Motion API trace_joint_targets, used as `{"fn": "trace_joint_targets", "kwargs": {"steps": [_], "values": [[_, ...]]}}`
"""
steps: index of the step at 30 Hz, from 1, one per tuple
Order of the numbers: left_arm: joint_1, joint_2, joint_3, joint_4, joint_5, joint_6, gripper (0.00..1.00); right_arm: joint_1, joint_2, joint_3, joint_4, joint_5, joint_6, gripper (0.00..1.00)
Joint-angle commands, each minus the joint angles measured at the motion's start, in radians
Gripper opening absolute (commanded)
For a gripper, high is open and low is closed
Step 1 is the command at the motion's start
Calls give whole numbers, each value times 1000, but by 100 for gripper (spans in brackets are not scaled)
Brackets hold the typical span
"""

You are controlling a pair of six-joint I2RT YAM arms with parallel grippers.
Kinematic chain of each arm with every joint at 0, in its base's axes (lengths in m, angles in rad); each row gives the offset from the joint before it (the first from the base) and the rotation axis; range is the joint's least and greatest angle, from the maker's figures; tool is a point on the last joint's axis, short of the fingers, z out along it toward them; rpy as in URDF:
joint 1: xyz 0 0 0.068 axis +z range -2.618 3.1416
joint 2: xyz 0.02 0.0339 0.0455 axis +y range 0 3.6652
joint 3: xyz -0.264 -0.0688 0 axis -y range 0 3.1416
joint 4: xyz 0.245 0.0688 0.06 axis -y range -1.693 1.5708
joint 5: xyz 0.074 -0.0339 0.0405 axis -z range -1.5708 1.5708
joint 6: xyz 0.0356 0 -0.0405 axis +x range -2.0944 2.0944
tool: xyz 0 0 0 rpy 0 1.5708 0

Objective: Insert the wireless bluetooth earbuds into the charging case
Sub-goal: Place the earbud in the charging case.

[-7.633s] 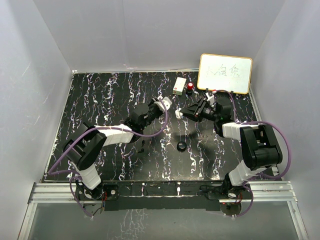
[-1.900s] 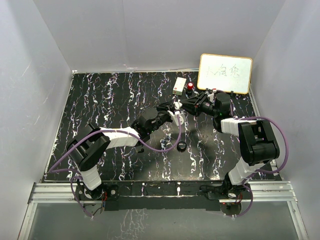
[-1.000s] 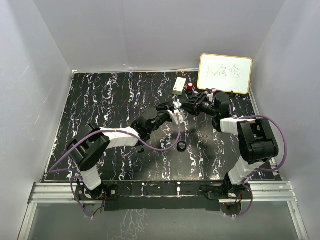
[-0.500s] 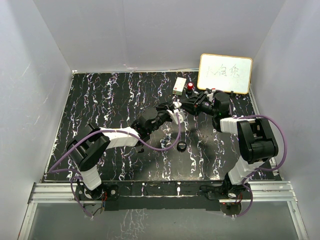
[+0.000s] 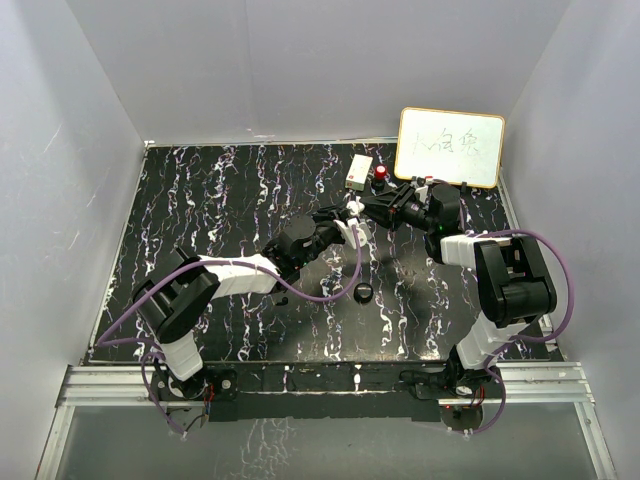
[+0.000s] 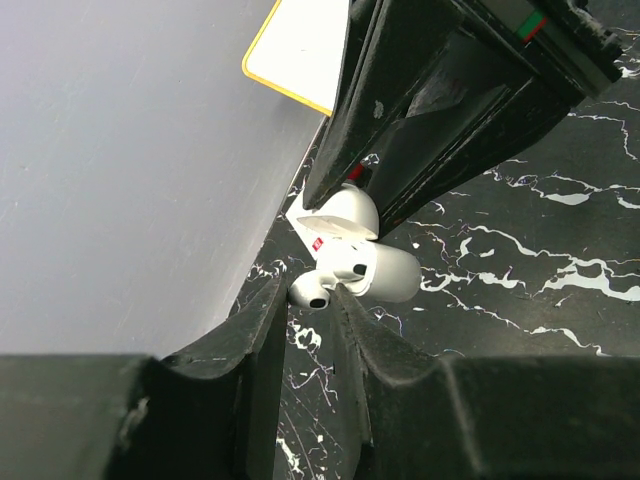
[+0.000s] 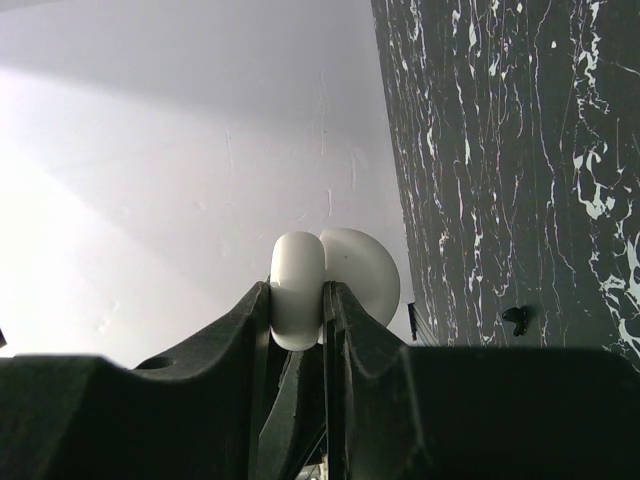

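Top view: whiteboard (image 5: pixel 450 147) carries handwritten characters. Both arms reach to mid-table (image 5: pixel 200 200); left gripper (image 5: pixel 347 225) and right gripper (image 5: pixel 366 212) meet tip to tip at the white charging case (image 5: pixel 354 208).

Left wrist: case lid open, red label unreadable. Left fingers barely apart, small white bud (image 6: pixel 310 290) between the tips, against the case; gripped or loose, cannot tell.

Right wrist: right jaws clamped on the case. Tiny black stemmed earbud (image 7: pixel 515 318) lies on the table, apart.

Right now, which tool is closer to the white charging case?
Right. The right tool is shut on the charging case, so they touch. The left tool faces it, tips close by its open side, not gripping it.
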Motion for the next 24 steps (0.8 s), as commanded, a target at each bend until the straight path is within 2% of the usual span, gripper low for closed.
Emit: {"fn": "trace_joint_targets", "kwargs": {"steps": [1,8,24], "values": [[-12,-56,-3,-12,31,-20,24,-1,-8,54,99,7,19,0],[-11,-73,-22,-9,27,-20,30,-2,1,57,107,8,22,0],[-11,-86,-48,44,-18,-29,36,-7,7,51,123,5,29,0]]}}
